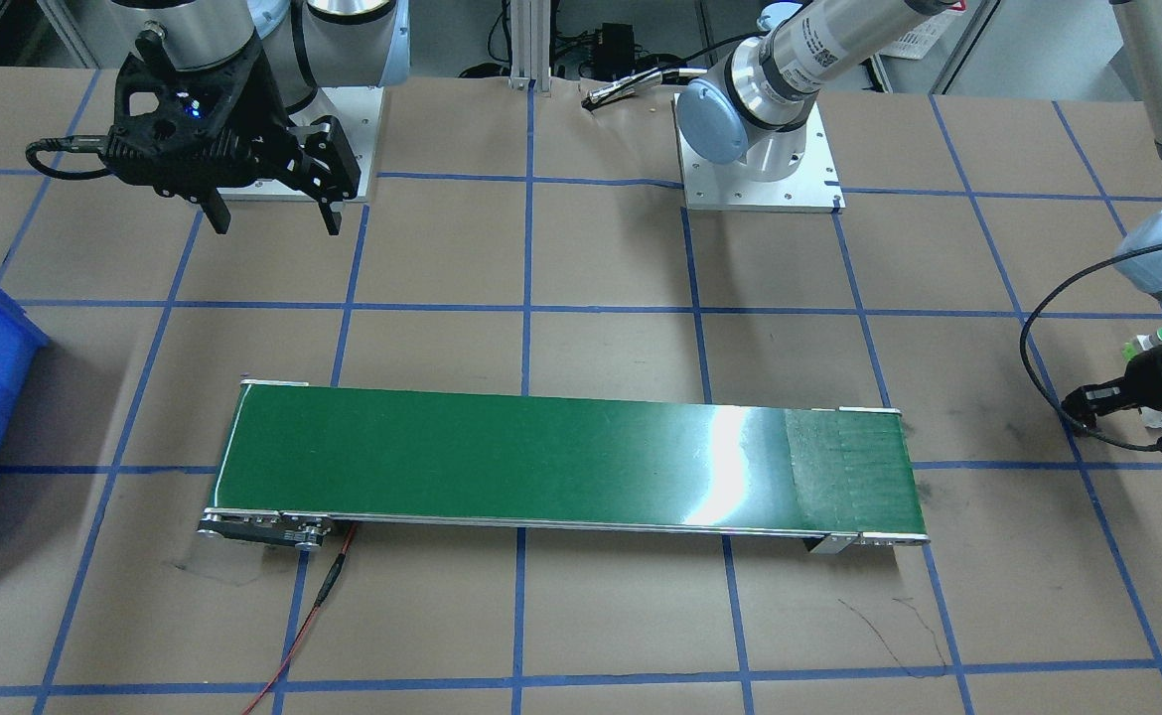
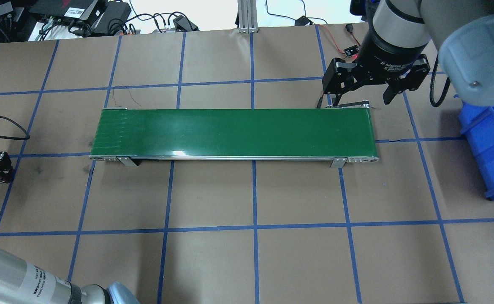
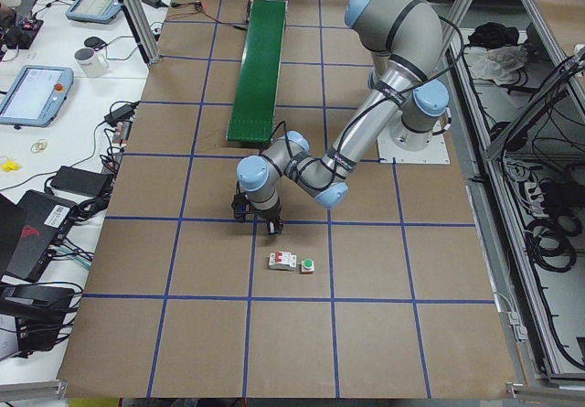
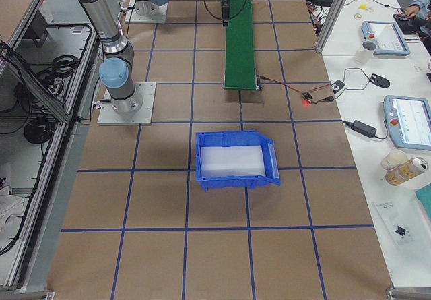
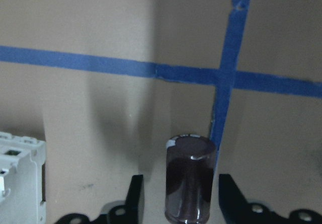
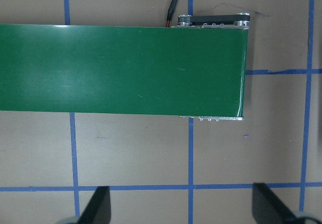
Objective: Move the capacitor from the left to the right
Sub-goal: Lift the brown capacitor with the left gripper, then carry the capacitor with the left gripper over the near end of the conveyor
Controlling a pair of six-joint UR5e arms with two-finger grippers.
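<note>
Left wrist-mounted: capacitor (image 5: 190, 181) on its side, axis horizontal.

Right gripper (image 2: 362, 100), black body, white print: "2F Adaptive"; the rest of the line is too small to read.
Left arm (image 2: 19, 278), near table edge, white sticker (image 2: 40, 288): fine print, illegible.
Same arm, upper tube, coded label (image 1: 817, 58): square code pattern, lettering illegible.

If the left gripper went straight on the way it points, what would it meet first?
Probably the capacitor. It lies on its side between the open fingers of the left gripper, with gaps on both sides, so it would slide deeper between them. Depth is unclear.
</note>
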